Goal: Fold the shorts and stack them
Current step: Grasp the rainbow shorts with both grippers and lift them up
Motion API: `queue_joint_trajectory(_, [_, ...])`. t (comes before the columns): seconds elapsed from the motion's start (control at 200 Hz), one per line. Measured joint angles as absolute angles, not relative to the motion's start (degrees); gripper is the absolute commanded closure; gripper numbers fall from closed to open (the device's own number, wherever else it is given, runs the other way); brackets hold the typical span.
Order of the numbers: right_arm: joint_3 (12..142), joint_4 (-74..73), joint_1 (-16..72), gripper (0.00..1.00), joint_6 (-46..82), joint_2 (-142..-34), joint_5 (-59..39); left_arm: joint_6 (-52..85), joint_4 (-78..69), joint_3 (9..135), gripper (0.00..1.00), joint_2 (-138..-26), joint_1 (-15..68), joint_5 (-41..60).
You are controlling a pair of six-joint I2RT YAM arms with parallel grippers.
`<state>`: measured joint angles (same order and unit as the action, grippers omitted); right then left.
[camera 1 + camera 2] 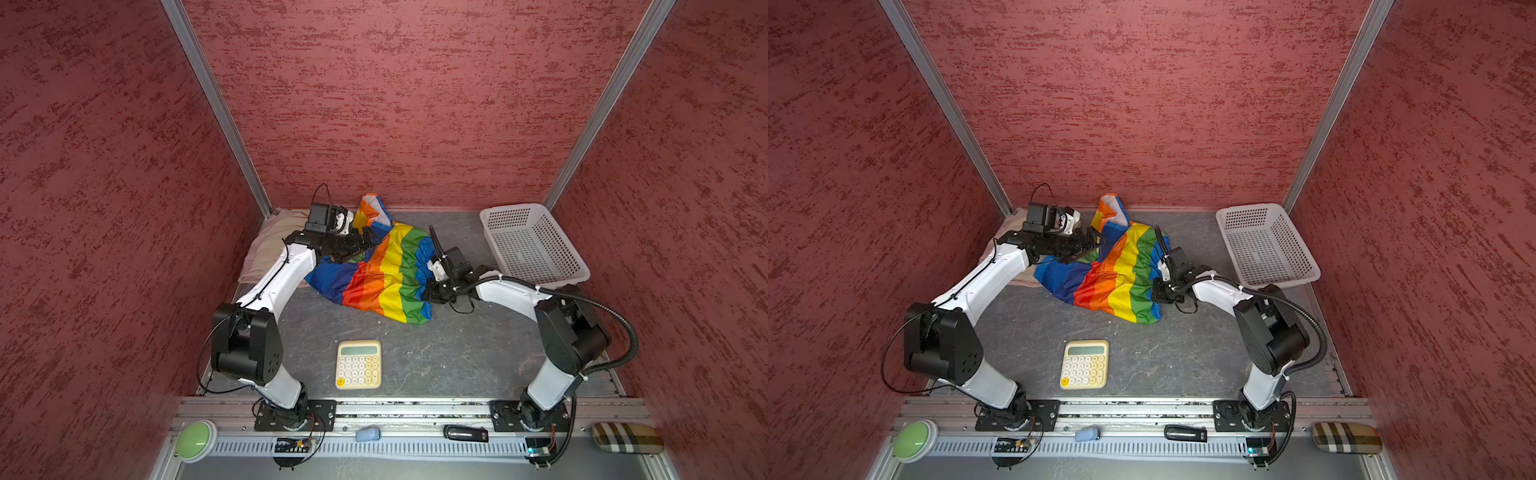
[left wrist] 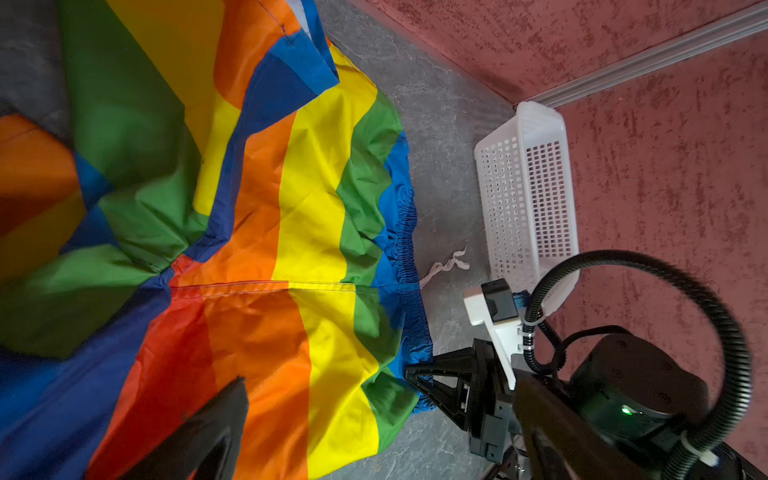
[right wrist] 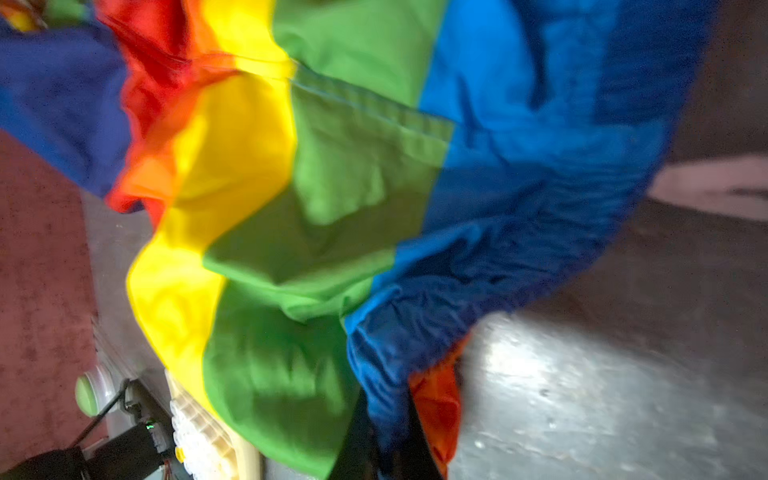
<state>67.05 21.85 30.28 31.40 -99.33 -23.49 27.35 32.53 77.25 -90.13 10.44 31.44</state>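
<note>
Grey table point(image 1: 415, 357): right hand point(image 1: 430, 291) pinching rainbow shorts point(image 1: 386, 274).

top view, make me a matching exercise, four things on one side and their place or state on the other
1 calculator
2 basket
3 right gripper
4 left gripper

a shut on the waistband of the rainbow shorts
b open, over the rainbow shorts
c far right corner
d near the front edge, middle

Pairs: 1-d, 2-c, 3-a, 4-b
</note>
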Motion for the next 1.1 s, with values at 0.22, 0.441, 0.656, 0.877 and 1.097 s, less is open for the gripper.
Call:
queue_joint_trajectory(0.22, [95.8, 27.3, 30.2, 1.00, 31.1, -99.2, -23.2, 31.5, 28.1, 74.8, 0.00, -79.7, 12.1, 31.2])
queue_joint_trajectory(0.441, [113.3, 30.1, 29.0, 1.00, 32.6, -99.4, -21.3, 35.8, 17.8, 64.0, 0.01, -68.1, 25.4, 24.9])
queue_joint_trajectory(0.656, [115.7, 30.7, 28.6, 1.00, 36.8, -100.3, -22.1, 34.3, 11.9, 59.4, 0.01, -74.9, 36.2, 13.3])
queue_joint_trajectory(0.877, [119.6, 32.0, 28.6, 1.00, 40.1, -99.5, -23.4, 29.8, 10.0, 58.4, 0.01, -84.5, 42.7, -2.6])
queue_joint_trajectory(1.097, [125.6, 32.5, 28.6, 1.00, 41.3, -97.0, -24.0, 24.4, 8.0, 59.0, 0.01, -89.6, 43.8, -20.6])
